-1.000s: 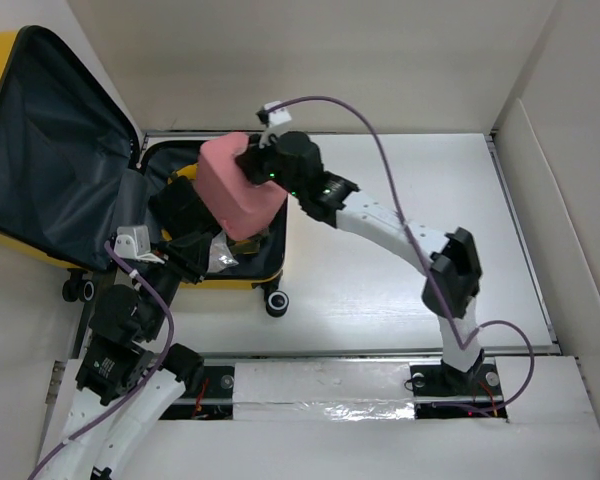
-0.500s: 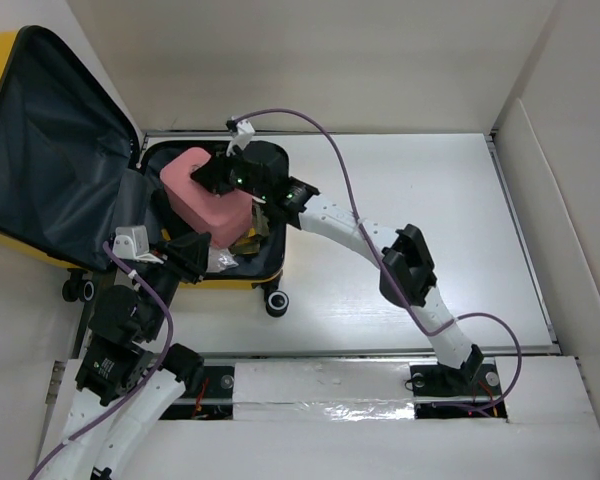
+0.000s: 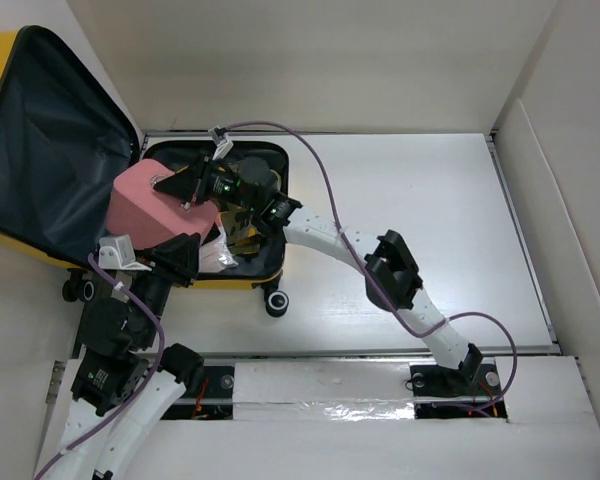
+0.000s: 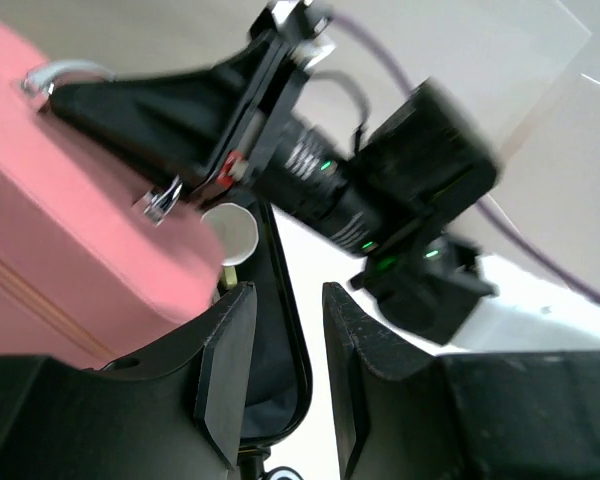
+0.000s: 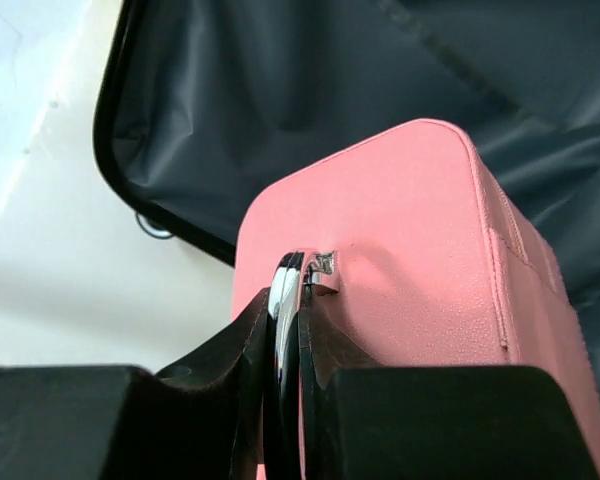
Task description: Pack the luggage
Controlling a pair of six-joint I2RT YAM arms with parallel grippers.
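Since the pink case (image 5: 400, 240) is carried only by its thin metal ring (image 5: 283, 300), on which the jaws of the right gripper (image 3: 185, 186) are clamped, it should be lowered slowly and kept level, so that it is not swung against the rim. The luggage (image 3: 40, 150) lies open at the far left corner of the table (image 3: 410, 220), its lid laid back beyond the left edge. The case hangs over the hinge side of the lower half and is best set flat into that half, beside the dark items lying there. The left gripper (image 4: 288, 300), jaws partly apart and apparently empty, is held at the near rim. The case is boxy and round-cornered, with a pebbled, leather-like skin and a stitched seam. The shell is glossy yellow hard plastic, the lining slack dark grey fabric.
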